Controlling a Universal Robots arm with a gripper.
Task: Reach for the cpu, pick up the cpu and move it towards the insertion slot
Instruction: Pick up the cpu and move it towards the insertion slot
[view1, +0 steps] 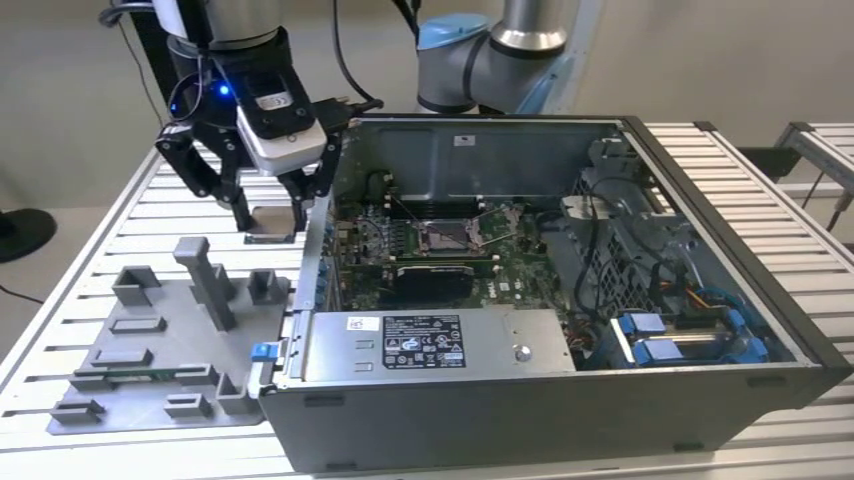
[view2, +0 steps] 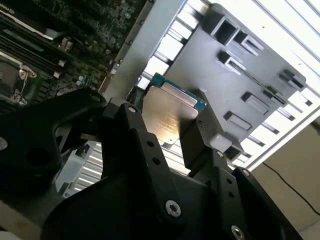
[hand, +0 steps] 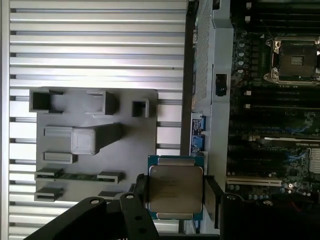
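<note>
In the exterior view the pincer (view1: 278, 213) hangs over the slatted table (view1: 134, 240), just outside the open computer case (view1: 561, 400). A pale square between its fingertips is most likely the cpu (view1: 272, 220). The insertion slot (view1: 449, 234) lies inside the case, on the far side of the case wall (view1: 310, 265) from the pincer. The grey fixture plate (view1: 147, 390) lies near it on the table.

In the second wrist view the black fingers (view2: 134, 131) are drawn in narrowly onto opposite edges of the cpu (view2: 167, 112). The chip looks clear of the fixture plate (view2: 250, 70) beyond it.

In the first wrist view the cpu (hand: 175, 187) sits level in the grip. The insertion slot (hand: 295, 59) is well apart from it, across the motherboard (hand: 260, 125). I judge that the carry wants the chip kept flat, raised enough to pass the case wall, and square to the socket frame.
</note>
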